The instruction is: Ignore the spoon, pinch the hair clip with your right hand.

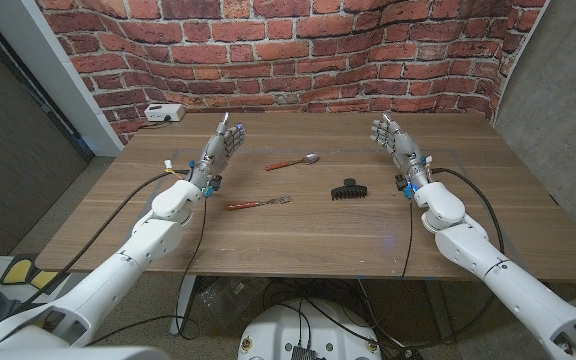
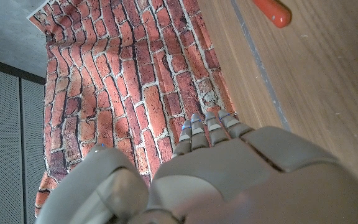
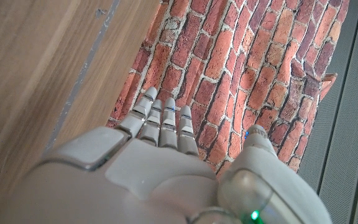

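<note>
A: State table (image 1: 298, 250) layout.
B: Left hand (image 1: 220, 148) and right hand (image 1: 396, 145) stand raised toward the far edge, fingers apart, holding nothing. Spoon (image 1: 293, 162) lies far of centre; fork (image 1: 258, 203) nearer the left edge.
A: Hair clip (image 1: 348, 189)?
B: Mid-table, just inside the right hand, bare wood all round it.

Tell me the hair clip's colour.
Black. The hair clip shows best in the head view, lying on the wooden table.
</note>
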Tool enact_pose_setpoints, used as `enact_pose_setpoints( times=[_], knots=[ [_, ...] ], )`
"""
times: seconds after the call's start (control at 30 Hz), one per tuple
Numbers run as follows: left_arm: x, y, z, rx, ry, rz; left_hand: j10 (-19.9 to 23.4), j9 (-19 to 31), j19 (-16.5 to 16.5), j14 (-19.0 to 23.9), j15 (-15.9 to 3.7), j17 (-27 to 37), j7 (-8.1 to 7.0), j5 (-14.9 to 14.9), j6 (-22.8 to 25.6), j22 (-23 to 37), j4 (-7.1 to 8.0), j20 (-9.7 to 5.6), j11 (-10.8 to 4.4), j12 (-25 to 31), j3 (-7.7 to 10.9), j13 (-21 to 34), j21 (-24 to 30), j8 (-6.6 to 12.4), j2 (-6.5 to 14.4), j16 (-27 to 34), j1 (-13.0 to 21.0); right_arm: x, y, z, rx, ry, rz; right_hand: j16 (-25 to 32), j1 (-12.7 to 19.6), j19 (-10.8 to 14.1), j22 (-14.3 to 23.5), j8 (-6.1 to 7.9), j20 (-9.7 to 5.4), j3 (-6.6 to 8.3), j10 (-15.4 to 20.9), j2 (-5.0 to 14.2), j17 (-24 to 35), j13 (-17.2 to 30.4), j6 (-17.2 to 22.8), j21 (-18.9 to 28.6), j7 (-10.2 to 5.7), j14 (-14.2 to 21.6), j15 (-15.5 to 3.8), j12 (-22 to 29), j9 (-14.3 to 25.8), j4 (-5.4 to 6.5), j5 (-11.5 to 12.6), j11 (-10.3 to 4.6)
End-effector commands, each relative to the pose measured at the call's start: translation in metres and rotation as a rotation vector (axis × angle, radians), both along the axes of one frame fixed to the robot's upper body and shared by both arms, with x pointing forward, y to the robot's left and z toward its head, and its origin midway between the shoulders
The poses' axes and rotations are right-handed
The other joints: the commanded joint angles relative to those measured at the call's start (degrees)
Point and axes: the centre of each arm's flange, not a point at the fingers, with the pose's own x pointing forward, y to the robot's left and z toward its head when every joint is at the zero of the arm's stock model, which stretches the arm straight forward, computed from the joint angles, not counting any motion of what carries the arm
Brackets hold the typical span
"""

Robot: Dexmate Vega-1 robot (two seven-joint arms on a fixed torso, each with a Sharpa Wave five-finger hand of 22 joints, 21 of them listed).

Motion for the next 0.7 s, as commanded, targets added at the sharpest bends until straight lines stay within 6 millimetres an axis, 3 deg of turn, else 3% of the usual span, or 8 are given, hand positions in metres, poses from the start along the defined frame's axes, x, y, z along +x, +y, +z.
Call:
enact_pose_setpoints(
  times=[0.03, 0.7],
  knots=[
    [-0.008, -0.007, -0.004, 0.013, -0.003, 0.003, 0.61, 0.31, 0.48, 0.57, 0.0, 0.09, 0.12, 0.29, 0.73, 0.09, -0.39, 0.16, 0.05, 0.15, 0.0, 0.11, 0.43, 0.3, 0.15, 0.27, 0.67, -0.02, 0.002, 0.0, -0.051, -0.047, -0.012, 0.46, 0.67, 0.92, 0.11, -0.19, 0.08, 0.1, 1.16, -0.08, 0.19, 0.17, 0.59, 0.02, -0.02, 1.11, -0.17, 0.55, 0.15, -0.38, -0.05, -0.03],
    [-0.02, -0.011, -0.011, -0.003, -0.026, 0.022, 1.31, 0.32, 1.03, 1.3, -0.27, 0.09, -0.12, 0.1, 1.29, 0.06, -0.67, 0.1, -0.12, 0.09, 0.09, 0.12, 0.37, 0.23, 0.67, 0.13, 1.39, -0.049, 0.004, -0.02, -0.074, -0.098, -0.062, 0.78, 1.89, 3.12, 0.16, -0.32, -0.23, 0.58, 3.39, 0.14, 0.16, 0.16, 1.81, 0.23, -0.86, 3.62, -1.1, 1.07, 0.03, -1.21, -0.01, -0.99]
  ],
)
